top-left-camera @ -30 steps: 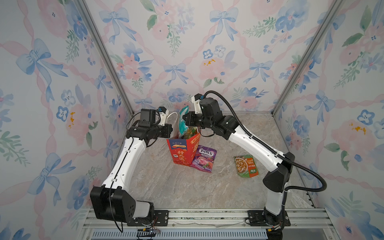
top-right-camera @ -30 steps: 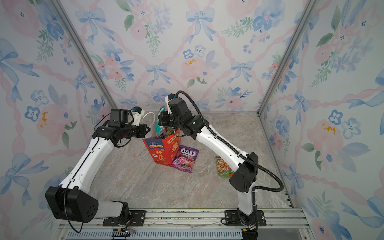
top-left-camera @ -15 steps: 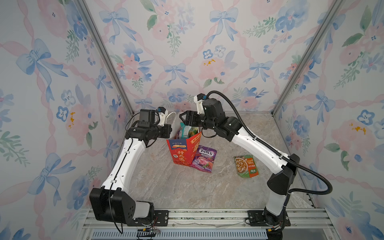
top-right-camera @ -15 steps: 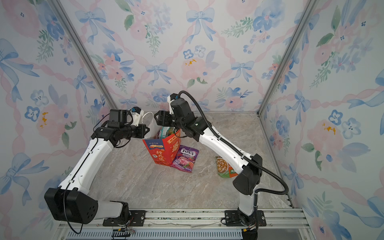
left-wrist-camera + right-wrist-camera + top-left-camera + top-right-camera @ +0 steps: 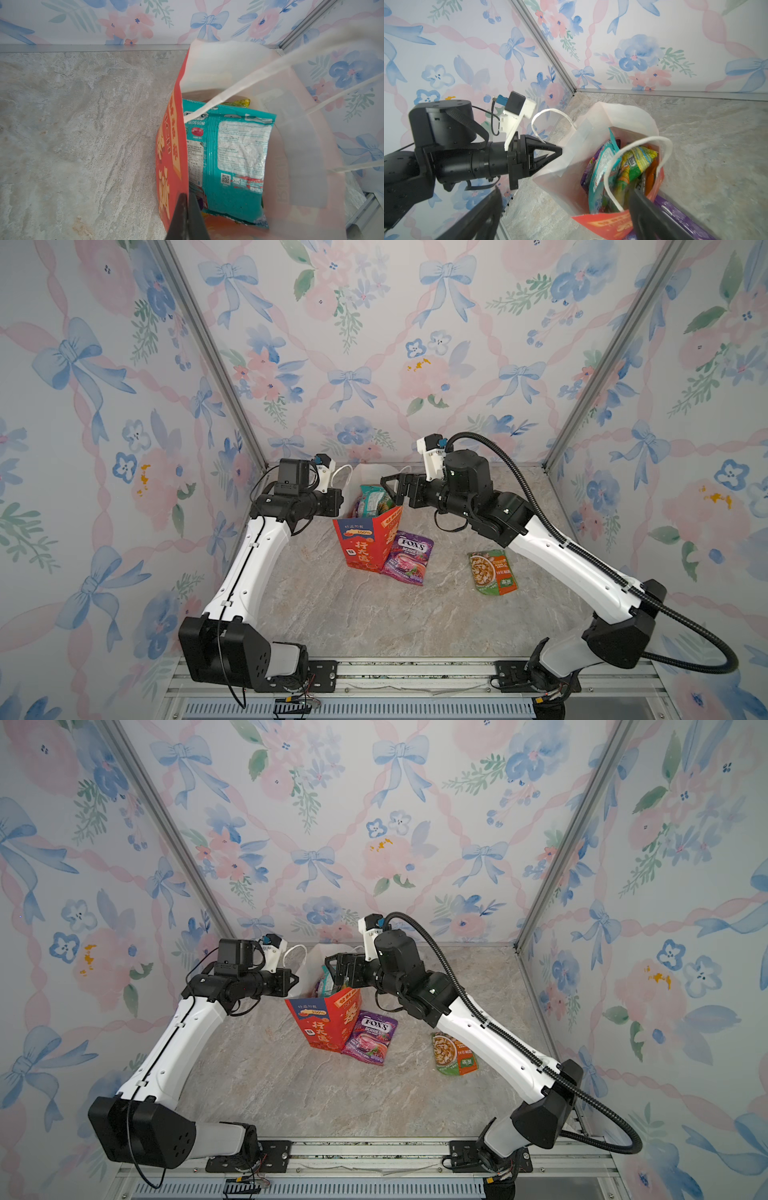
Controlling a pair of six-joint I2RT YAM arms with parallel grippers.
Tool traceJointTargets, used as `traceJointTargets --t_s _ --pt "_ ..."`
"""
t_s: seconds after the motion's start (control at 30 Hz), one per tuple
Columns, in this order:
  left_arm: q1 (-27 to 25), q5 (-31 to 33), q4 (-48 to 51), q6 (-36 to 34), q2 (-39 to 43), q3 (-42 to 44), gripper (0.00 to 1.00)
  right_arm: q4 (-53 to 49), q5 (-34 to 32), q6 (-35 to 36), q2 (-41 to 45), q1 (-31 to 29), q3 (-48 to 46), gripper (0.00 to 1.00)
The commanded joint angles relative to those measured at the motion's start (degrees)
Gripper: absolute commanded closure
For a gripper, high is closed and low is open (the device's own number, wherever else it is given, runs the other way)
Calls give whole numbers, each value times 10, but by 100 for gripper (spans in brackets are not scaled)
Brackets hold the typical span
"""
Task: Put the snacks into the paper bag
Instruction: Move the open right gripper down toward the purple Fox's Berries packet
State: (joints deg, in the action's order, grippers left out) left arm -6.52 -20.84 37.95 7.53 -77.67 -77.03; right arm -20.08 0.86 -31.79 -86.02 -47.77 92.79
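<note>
The paper bag [image 5: 361, 543] is held open, its nine-o'clock wall clamped by the left gripper [image 5: 560, 150]; the right gripper [image 5: 390, 489] is spread, empty.

Snacks [image 5: 371, 500] in bag [image 5: 360, 548] — packet [image 5: 408, 559] beside

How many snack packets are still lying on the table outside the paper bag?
2. The purple FOX'S packet lies against the base of the paper bag. The orange-green packet lies apart, farther right in both top views. Others could be hidden behind the bag.
</note>
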Motion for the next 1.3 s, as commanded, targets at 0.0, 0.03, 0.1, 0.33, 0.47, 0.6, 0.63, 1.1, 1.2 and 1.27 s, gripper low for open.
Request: traceJointTargets --t_s 0.0,0.03,0.1,0.33,0.47,0.6,0.63,1.1,1.2,1.27 --pt "5 -6 7 -11 16 1 100 11 -30 1 54 -1 -62 3" --pt "5 -6 7 -10 15 1 100 9 -38 -3 71 0 -85 3" --pt "5 -6 8 -10 15 0 100 1 -53 -11 98 2 -125 2" --pt "5 -10 7 -5 13 -3 100 -20 -55 -83 162 32 -262 1" --pt "5 -10 7 -4 11 -3 100 -10 -50 -123 176 48 -336 1" --pt "5 -12 8 -3 12 -2 100 -5 -49 -153 172 55 -387 4" --pt "5 -11 7 -3 12 -2 100 -1 -50 -159 170 54 -399 4" --pt "5 -10 7 -4 11 -1 100 113 17 -230 91 66 -482 6" --pt "5 -10 8 -4 11 0 100 151 42 -247 67 75 -494 18" --pt "5 -10 7 -4 11 0 100 170 54 -253 54 80 -498 23"
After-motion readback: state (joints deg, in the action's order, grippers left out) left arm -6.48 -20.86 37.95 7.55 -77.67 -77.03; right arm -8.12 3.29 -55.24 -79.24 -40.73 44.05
